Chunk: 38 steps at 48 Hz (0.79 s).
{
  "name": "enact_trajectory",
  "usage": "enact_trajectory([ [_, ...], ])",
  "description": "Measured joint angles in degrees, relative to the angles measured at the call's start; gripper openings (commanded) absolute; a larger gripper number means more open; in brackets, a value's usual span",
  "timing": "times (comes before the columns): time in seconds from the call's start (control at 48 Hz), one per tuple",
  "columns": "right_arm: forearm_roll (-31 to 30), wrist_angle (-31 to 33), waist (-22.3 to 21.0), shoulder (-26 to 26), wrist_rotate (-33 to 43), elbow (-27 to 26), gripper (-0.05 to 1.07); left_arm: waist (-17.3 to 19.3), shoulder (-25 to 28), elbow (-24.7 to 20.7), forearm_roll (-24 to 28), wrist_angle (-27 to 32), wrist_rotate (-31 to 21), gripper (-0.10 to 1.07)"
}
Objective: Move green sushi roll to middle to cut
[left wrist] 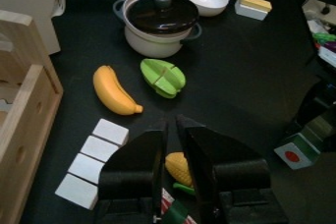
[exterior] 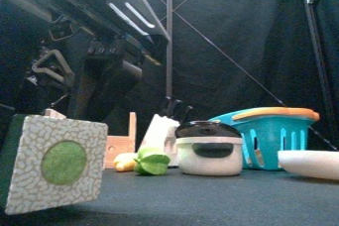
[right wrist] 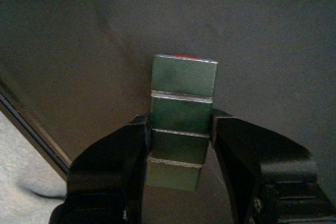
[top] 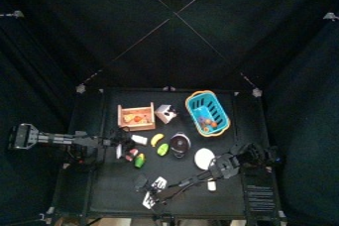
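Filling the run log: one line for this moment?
right gripper: shut on green sushi roll | left gripper: near banana, jaws nearly together

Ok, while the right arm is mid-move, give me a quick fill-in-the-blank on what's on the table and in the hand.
1. The right hand is closed on the ___ sushi roll.
2. The pot wears a ___ lid.
3. The yellow fruit lying near the pot is a ___.
4. The basket with the orange handle is ___.

Missing words: green; black; banana; blue.
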Motion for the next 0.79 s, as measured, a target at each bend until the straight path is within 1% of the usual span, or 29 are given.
enact_trajectory([
  [0.083, -0.53, 0.18, 0.0, -1.05, 0.0, 0.88, 0.69, 0.0, 0.0, 0.0, 0.0, 0.0, 0.0, 0.6],
  [0.188, -1.85, 0.44, 0.09, -3.6, 0.44, 2.72, 0.69, 0.0, 0.0, 0.0, 0.0, 0.0, 0.09, 0.6],
  [0.292, -3.6, 0.44, 0.09, -6.24, 3.34, 5.19, 0.69, 0.0, 0.0, 0.09, 0.0, 0.0, 0.09, 0.6],
  [0.5, -7.47, 0.26, 0.0, -12.57, 13.62, 14.24, 0.69, 0.0, 0.0, 0.53, 0.0, 0.0, 0.09, 0.6],
  [0.708, -8.17, -0.53, 0.0, -17.84, 21.18, 23.2, 0.69, 0.09, 0.0, 0.53, 0.0, 0.0, 0.09, 0.6],
  [0.792, -8.79, -1.93, 0.0, -19.69, 24.7, 26.54, 0.69, 0.18, 0.0, 0.53, -0.18, 0.0, 0.0, 0.6],
])
